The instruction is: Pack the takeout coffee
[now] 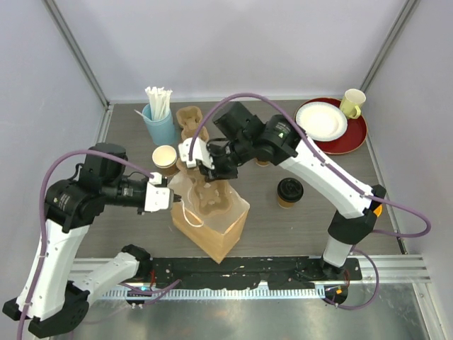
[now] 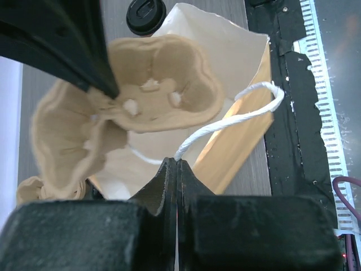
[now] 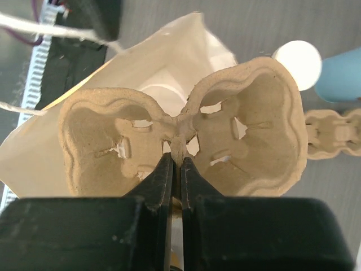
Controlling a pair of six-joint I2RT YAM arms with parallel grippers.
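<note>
A brown paper cup with a black lid (image 1: 289,191) stands on the table to the right of the kraft paper bag (image 1: 225,230). A second brown cup (image 1: 165,159), its top showing pale, stands behind the bag on the left. My right gripper (image 3: 180,159) is shut on the middle rib of a pulp cup carrier (image 3: 254,124) and holds it over the bag's open mouth (image 3: 169,70). My left gripper (image 2: 178,161) is shut on the bag's white string handle (image 2: 237,116), at the bag's left side (image 1: 177,200). The carrier (image 2: 158,84) hides most of the bag's inside.
A light-blue cup of white straws (image 1: 159,120) and a second pulp carrier (image 1: 190,120) stand at the back left. At the back right, a red plate (image 1: 354,138) bears a white plate (image 1: 322,119) and a pale-yellow mug (image 1: 352,103). A black rail (image 1: 283,268) runs along the near edge.
</note>
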